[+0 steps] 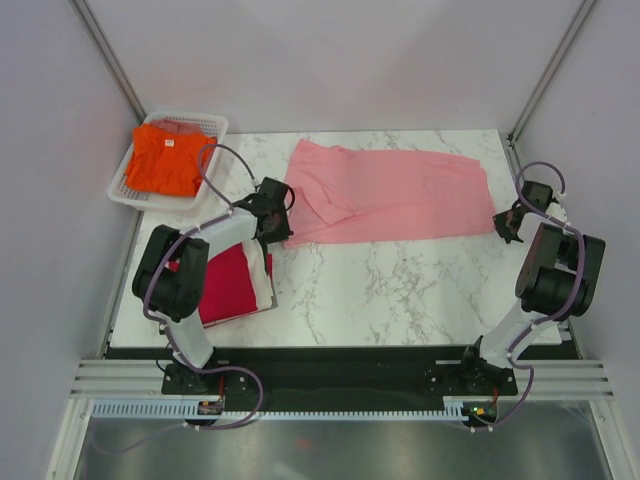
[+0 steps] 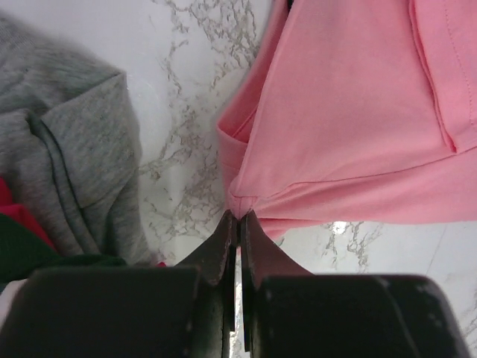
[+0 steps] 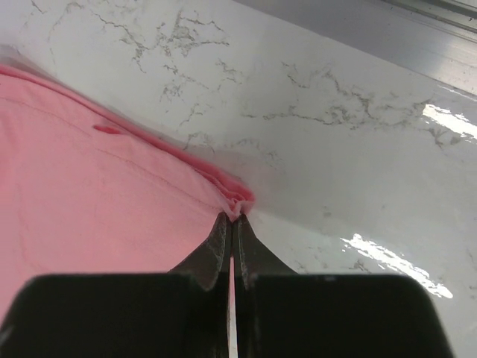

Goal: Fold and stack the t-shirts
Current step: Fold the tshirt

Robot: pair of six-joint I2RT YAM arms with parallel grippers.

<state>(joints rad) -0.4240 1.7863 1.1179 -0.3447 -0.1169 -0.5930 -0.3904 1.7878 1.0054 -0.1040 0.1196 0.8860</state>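
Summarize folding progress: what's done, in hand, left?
Done: crimson t-shirt lies folded at near left. In hand: left gripper and right gripper each pinch a near corner of the pink t-shirt, spread flat. Left: finish that fold, stack it, then the orange t-shirt in the basket.

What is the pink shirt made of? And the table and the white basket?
The pink shirt looks like soft, matte cloth, probably cotton: it bunches and shows stitched seams. The table looks like glossy marble, or imitation: grey veins, bright glare. The basket seems white plastic, with mesh walls.
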